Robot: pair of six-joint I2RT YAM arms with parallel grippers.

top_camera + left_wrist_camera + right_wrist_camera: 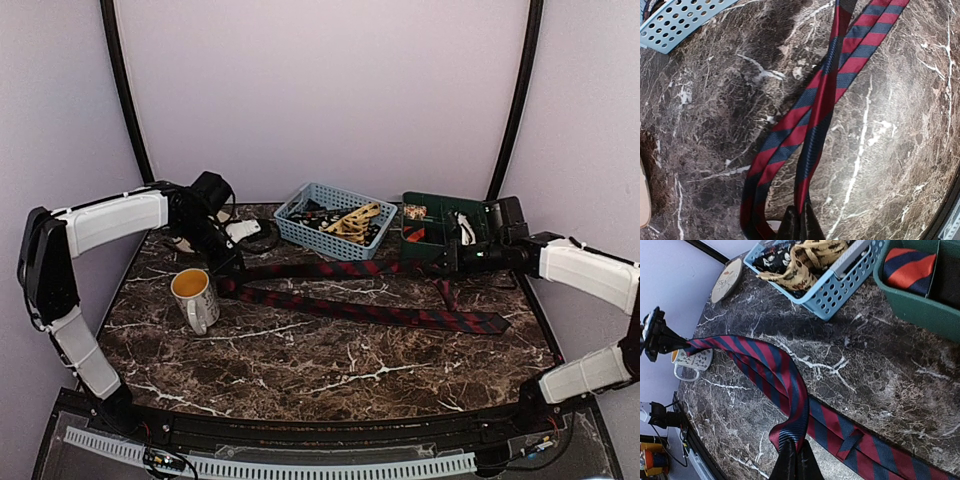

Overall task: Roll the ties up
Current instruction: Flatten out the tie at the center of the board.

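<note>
Red-and-navy striped tie (370, 312) lies folded on the marble surface (300, 370) before the blue basket (330, 248), one strand stretched between the left jaws and the right jaws, each set clamped tight on its fabric.

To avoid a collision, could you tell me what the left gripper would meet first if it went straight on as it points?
The left gripper, shut on the striped tie, points down at the marble table; probably it would press the tie's two strands onto it first, though depth is unclear.
</note>
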